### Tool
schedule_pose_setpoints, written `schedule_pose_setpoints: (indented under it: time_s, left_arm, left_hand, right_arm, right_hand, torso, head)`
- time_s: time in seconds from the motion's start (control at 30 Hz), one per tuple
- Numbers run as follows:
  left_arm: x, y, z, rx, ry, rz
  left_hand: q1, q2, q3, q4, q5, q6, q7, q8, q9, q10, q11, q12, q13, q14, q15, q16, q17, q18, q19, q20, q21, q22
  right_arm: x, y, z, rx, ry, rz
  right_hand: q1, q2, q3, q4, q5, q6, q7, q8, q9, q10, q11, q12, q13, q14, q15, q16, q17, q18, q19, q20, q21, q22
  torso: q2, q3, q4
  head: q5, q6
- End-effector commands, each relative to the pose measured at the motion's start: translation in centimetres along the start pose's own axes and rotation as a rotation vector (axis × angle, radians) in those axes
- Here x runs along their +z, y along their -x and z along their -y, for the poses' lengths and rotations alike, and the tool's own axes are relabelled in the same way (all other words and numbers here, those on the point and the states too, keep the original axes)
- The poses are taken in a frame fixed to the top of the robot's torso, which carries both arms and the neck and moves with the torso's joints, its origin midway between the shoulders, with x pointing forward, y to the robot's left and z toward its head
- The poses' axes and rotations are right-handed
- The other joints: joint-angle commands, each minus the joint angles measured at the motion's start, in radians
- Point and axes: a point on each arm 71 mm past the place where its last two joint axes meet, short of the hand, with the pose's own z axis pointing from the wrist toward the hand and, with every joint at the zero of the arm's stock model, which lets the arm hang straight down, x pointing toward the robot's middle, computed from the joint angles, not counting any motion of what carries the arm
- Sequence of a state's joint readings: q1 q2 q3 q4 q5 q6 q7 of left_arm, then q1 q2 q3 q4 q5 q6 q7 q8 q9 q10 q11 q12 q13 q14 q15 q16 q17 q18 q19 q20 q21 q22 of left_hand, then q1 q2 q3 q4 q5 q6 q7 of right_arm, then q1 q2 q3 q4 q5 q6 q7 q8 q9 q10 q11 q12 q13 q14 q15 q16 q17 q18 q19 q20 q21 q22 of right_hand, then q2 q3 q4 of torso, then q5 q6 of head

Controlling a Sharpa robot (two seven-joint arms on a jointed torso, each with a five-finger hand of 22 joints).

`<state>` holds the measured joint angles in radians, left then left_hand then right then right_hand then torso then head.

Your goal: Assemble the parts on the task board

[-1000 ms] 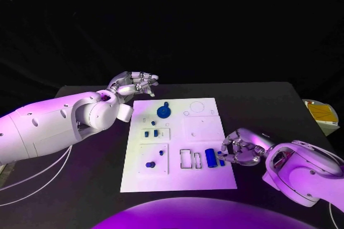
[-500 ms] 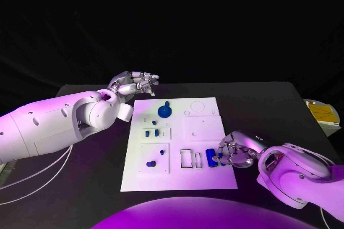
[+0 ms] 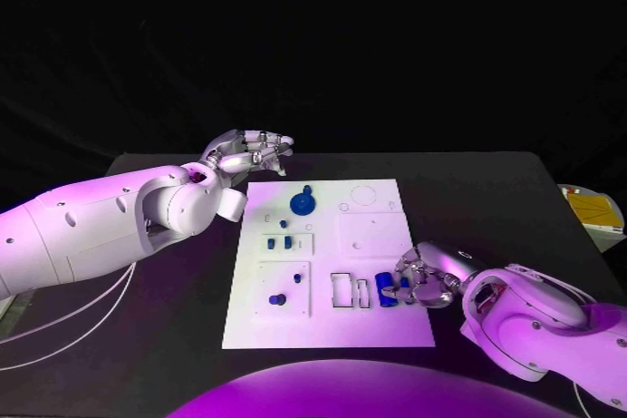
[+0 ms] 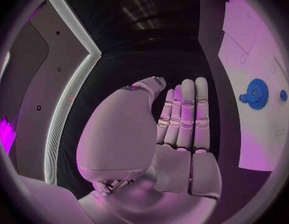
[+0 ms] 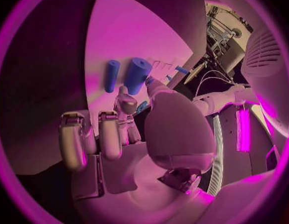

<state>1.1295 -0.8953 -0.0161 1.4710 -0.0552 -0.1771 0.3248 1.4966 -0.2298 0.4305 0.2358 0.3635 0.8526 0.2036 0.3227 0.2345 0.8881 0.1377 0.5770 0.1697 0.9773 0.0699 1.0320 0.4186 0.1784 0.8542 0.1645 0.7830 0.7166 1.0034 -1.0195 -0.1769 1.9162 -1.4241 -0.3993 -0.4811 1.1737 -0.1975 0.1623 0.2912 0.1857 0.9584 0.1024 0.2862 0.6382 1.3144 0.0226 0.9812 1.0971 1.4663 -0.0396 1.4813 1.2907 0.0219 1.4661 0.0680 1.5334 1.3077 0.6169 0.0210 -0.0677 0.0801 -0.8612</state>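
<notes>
Task board (image 3: pixel 379 332): white plate laid flat at the middle of the black table (image 3: pixel 496 178).

Gear (image 3: pixel 302 202): blue, seated at the far part of the board, slightly left of centre.

Small pegs (image 3: pixel 278 242): blue, stood in the left middle panel. A further blue knob (image 3: pixel 275 300) is set in the near left panel.

Cylinder (image 3: pixel 386 286): blue, lying at the near right of the board, with a thinner blue pin (image 5: pixel 111 75) beside it.

Right hand (image 3: pixel 426 275): placed at the board's right edge, fingertips at the cylinder; whether it is gripped cannot be told.

Left hand (image 3: pixel 245 150): held off the board beyond its far left corner, fingers extended side by side, nothing held.
</notes>
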Motion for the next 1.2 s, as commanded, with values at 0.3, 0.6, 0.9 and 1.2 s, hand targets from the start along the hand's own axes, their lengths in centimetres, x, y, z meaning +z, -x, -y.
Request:
schedule_pose_setpoints:
  time_s: [0.3, 0.6, 0.9, 1.2]
  left_arm:
    - [0.0, -0.2, 0.1, -0.026, -0.004, -0.016]
    - [-0.1, -0.2, 0.1, -0.027, -0.002, -0.017]
    - [-0.1, -0.2, 0.1, -0.027, -0.001, -0.017]
    - [0.0, -0.2, 0.1, -0.027, -0.001, -0.015]
  left_hand:
    - [-0.008, 0.000, -0.007, 0.002, 0.002, -0.009, -0.001, 0.005, -0.001, -0.004, -0.001, 0.003, 0.001, -0.007, -0.002, -0.003, -0.001, 0.003, -0.001, 0.002, -0.006, -0.001]
    - [-0.008, 0.000, -0.007, 0.002, 0.002, -0.009, -0.001, 0.005, -0.001, -0.004, -0.001, 0.003, 0.001, -0.007, -0.002, -0.003, -0.001, 0.003, -0.001, 0.002, -0.006, -0.001]
    - [-0.007, 0.001, -0.007, 0.001, 0.002, -0.009, -0.001, 0.006, -0.001, -0.005, -0.001, 0.005, 0.001, -0.007, -0.002, -0.003, -0.001, 0.003, 0.000, 0.002, -0.007, -0.001]
    - [-0.007, 0.001, -0.007, 0.001, 0.002, -0.009, -0.001, 0.006, -0.001, -0.005, -0.001, 0.005, 0.001, -0.007, -0.002, -0.003, -0.001, 0.003, 0.000, 0.002, -0.007, -0.001]
  right_arm:
    - [0.8, -1.3, 0.1, -0.032, -0.039, -0.051]
    - [1.0, -1.7, -0.1, -0.061, -0.035, -0.074]
    - [0.7, -1.4, -0.6, -0.027, -0.020, -0.019]
    - [0.0, 0.5, -1.7, 0.037, 0.006, 0.048]
  right_hand:
    - [-0.005, 0.006, -0.010, 0.000, 0.003, -0.007, -0.002, 0.005, 0.003, 0.008, -0.001, 0.020, 0.014, 0.057, -0.007, 0.008, 0.004, -0.016, 0.095, -0.008, 0.010, 0.255]
    - [0.030, 0.016, -0.029, -0.005, 0.006, -0.008, -0.004, 0.015, 0.011, 0.024, -0.003, 0.068, 0.059, 0.060, -0.009, 0.013, 0.018, -0.016, 0.095, -0.009, 0.010, 0.255]
    - [0.092, 0.054, -0.023, -0.004, 0.053, 0.005, -0.010, 0.036, 0.022, 0.055, -0.009, 0.147, 0.127, 0.062, -0.013, 0.020, 0.035, -0.019, 0.101, -0.012, 0.026, 0.260]
    - [0.099, 0.068, -0.017, -0.002, 0.067, 0.017, -0.016, 0.046, 0.025, 0.082, -0.014, 0.203, 0.172, 0.063, -0.017, 0.022, 0.040, -0.020, 0.102, -0.016, 0.030, 0.261]
  torso:
    - [-0.001, -0.0009, 0.0000]
    - [-0.001, -0.0005, -0.0006]
    - [-0.001, 0.0001, -0.0012]
    - [-0.003, -0.0018, -0.0015]
  head:
    - [0.006, -0.002]
    - [0.006, -0.003]
    - [0.007, -0.001]
    - [-0.002, 0.004]
